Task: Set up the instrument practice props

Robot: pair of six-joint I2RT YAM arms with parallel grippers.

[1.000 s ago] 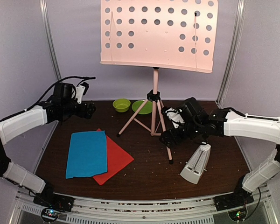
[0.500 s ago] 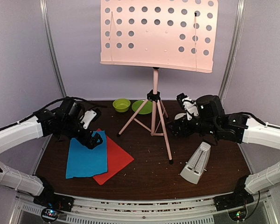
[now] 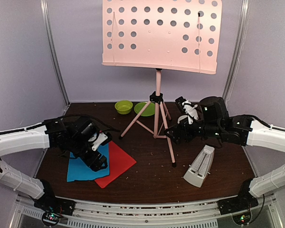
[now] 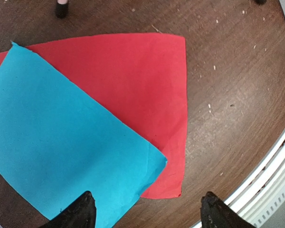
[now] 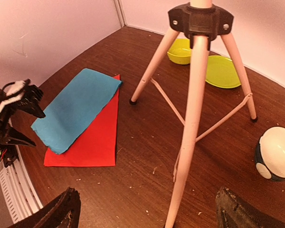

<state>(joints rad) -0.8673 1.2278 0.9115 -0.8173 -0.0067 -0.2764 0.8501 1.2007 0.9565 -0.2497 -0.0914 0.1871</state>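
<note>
The pale pink music stand (image 3: 161, 35) stands at the back middle on its tripod (image 5: 192, 118). A blue sheet (image 4: 61, 142) lies partly over a red sheet (image 4: 133, 85) flat on the table at front left. My left gripper (image 4: 148, 199) hovers open just above their near corners, with nothing between its fingers. My right gripper (image 5: 147, 199) is open beside the tripod's front leg and does not touch it. The cream metronome (image 3: 199, 166) stands upright at front right, below the right arm.
A green bowl (image 5: 180, 50) and green plate (image 5: 223, 71) sit behind the tripod by the back wall. A white-and-dark round object (image 5: 275, 152) lies right of the tripod. The table's front rail (image 4: 270, 180) runs close to the sheets.
My left arm swung from the back left down and forward over the two sheets. My right gripper rose a little beside the tripod legs.
</note>
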